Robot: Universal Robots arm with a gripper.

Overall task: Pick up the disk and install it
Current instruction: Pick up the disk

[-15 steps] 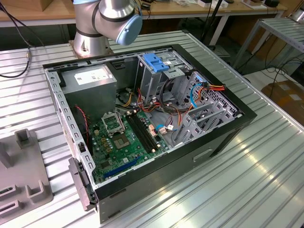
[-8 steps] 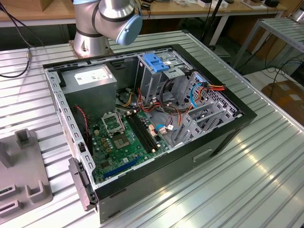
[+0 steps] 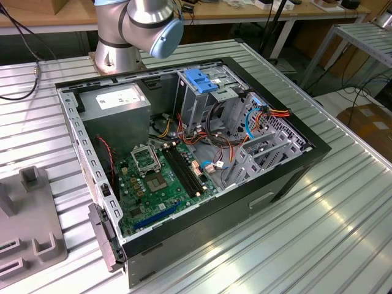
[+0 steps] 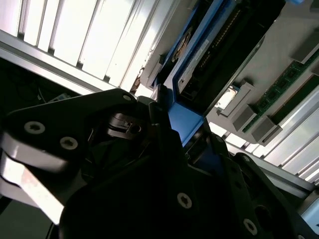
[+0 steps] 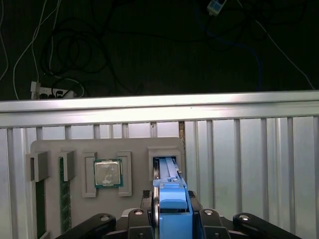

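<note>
The gripper (image 5: 172,221) is closed tight on the disk (image 5: 167,172), with its jaws against both sides of the blue bracket. In both wrist views the disk (image 4: 219,55) stands on edge at a slot of the grey tray (image 5: 134,149). The tray also holds a chip (image 5: 107,173) and a memory stick (image 5: 63,199). It lies on the ribbed table (image 5: 249,159). In the exterior view, the open case (image 3: 288,177) sits to the exterior view's right of the tray.
</note>
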